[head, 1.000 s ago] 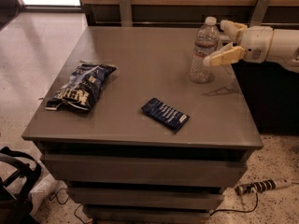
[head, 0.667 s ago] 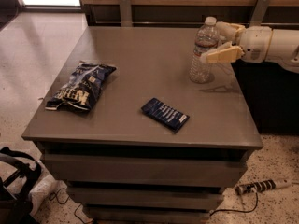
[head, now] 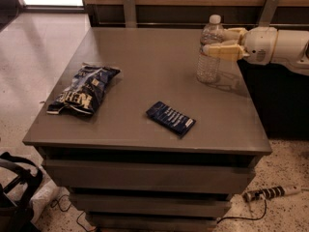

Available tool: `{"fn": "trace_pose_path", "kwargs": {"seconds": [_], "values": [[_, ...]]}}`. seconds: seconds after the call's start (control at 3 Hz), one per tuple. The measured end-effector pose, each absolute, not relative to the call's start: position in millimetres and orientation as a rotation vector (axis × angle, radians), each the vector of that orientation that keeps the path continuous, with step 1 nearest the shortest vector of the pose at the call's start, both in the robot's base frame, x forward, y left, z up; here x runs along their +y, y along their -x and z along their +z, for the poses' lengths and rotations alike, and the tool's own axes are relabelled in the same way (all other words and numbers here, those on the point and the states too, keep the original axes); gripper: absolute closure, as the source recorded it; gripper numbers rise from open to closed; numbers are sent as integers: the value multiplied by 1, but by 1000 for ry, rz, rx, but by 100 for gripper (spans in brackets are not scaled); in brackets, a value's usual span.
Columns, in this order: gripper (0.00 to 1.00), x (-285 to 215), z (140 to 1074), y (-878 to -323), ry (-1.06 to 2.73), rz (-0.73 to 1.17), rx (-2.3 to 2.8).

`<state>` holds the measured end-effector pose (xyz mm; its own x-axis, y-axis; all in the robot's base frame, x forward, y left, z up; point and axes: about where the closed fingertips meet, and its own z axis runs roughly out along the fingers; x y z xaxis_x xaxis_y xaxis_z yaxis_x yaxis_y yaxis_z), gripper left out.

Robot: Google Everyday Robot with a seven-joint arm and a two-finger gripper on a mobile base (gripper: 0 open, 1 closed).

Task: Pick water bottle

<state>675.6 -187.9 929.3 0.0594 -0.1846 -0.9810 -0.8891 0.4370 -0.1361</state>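
Note:
The water bottle [head: 208, 64] is clear and ribbed with a white cap. It stands upright on the grey table [head: 159, 47] near the far right edge. My gripper [head: 215, 40] reaches in from the right at the height of the bottle's upper body. One cream finger [head: 223, 51] lies across the bottle's near side and the other finger [head: 234, 33] sits at its far side. The fingers are closed against the bottle. The bottle's base still rests on the table.
A dark blue chip bag [head: 83, 90] lies at the table's left. A small blue packet [head: 171, 118] lies near the front middle. A wooden wall with metal brackets runs behind the table. A power strip [head: 270, 193] and a black bag [head: 17, 192] lie on the floor.
The near finger has swung from a slant to level and moved in against the bottle's upper body. The bottle has shifted slightly up and to the left in the picture.

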Motion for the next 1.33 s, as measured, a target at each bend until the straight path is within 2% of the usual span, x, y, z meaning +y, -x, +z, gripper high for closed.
{"fn": "trace_pose_path", "kwargs": {"seconds": [0.33,0.67,1.33], "values": [[85,-185,929,-676,1021,710,1435],[100,-181,929,-677,1025,715,1433],[100,-176,940,-678,1048,695,1414]]}}
